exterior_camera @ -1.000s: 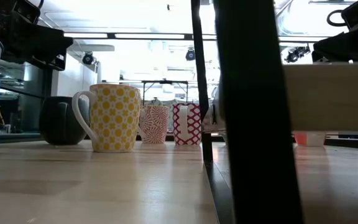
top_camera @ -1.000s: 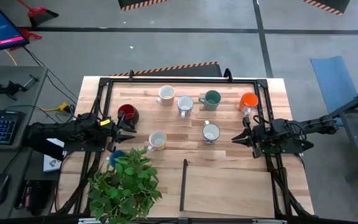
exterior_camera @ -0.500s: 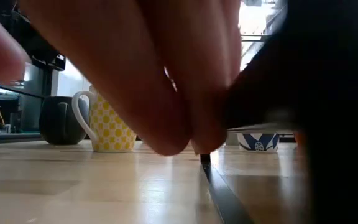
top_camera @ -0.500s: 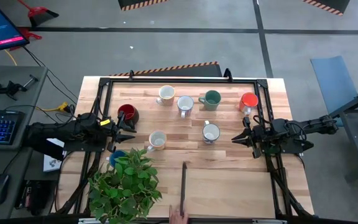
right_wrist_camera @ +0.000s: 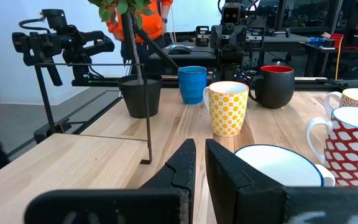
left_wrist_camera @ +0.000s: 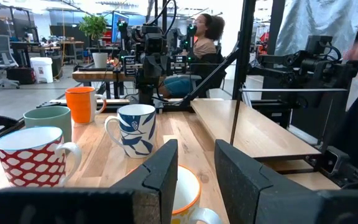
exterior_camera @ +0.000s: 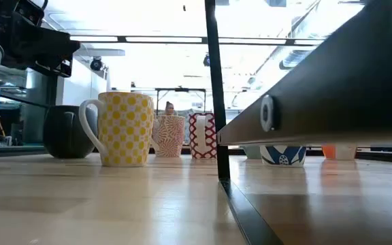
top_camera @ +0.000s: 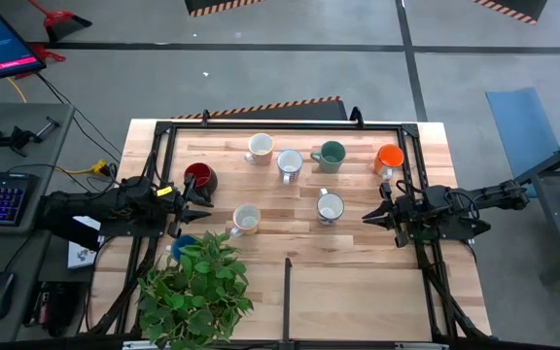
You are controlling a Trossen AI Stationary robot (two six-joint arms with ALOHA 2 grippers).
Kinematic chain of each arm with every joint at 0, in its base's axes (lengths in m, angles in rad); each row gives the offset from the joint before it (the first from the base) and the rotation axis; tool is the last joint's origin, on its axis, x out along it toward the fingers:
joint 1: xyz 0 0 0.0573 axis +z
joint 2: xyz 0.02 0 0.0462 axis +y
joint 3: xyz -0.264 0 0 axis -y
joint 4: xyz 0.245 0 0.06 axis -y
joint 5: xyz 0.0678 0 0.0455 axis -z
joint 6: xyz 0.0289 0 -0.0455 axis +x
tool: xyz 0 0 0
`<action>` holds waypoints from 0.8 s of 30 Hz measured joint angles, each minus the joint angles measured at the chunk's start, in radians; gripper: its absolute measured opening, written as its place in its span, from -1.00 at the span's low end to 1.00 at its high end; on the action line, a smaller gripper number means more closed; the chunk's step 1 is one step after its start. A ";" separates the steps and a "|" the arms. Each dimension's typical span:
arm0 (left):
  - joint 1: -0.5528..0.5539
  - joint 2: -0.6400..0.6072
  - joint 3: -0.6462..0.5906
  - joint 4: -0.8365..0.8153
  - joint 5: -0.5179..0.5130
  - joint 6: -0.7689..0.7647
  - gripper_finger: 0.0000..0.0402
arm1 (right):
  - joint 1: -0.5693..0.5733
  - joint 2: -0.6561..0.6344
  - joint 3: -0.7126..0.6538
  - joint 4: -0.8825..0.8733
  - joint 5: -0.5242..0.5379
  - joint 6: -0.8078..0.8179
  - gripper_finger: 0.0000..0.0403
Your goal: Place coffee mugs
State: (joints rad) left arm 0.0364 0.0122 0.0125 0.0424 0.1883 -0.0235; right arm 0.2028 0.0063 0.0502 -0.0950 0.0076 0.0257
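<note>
We start from the tabletop (top_camera: pixel 358 292), whose near right part lies under a raised wooden shelf on a thin dark metal frame (top_camera: pixel 287 292); we judge that shelf the likely place for the mugs. The potted plant (top_camera: pixel 197 292) crowds the near left corner, so any sweep there should stay high. The left pincer (top_camera: pixel 205 204) waits at the left edge, fingers parted with nothing between them, just beside the dark red mug (top_camera: pixel 198 178) and above the blue mug (top_camera: pixel 185 245) half hidden by leaves. The right pincer (top_camera: pixel 369 216) waits at the right edge, fingers nearly together and empty, pointing at the blue-leaf white mug (top_camera: pixel 330 207). Farther off stand the green mug (top_camera: pixel 332 154), orange mug (top_camera: pixel 389 157), red-patterned mug (top_camera: pixel 290 163) and cream mug (top_camera: pixel 260 147); the yellow-dotted mug (top_camera: pixel 246 220) sits centre-left. We would open wide first, take the nearest mug by its wall, and lift clear of neighbours.
</note>
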 joint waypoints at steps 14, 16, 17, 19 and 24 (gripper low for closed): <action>0.000 0.000 0.000 0.000 0.000 0.000 -0.53 | 0.000 0.000 0.000 0.001 0.000 0.024 -0.88; 0.000 0.000 0.000 0.000 0.000 0.000 -0.53 | 0.000 0.000 0.000 0.002 0.000 0.071 -0.88; 0.000 0.000 0.000 0.000 0.000 0.000 -0.53 | 0.000 0.000 0.000 0.002 -0.001 0.115 -0.88; 0.000 0.000 0.000 0.000 0.000 0.000 -0.53 | 0.000 0.000 0.000 0.002 -0.003 0.235 -0.88; 0.000 0.000 0.000 0.000 0.000 0.000 -0.53 | 0.000 0.000 0.000 0.002 0.013 0.408 -0.88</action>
State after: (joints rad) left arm 0.0368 0.0124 0.0124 0.0425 0.1883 -0.0235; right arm 0.2028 0.0063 0.0502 -0.0929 0.0206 0.4338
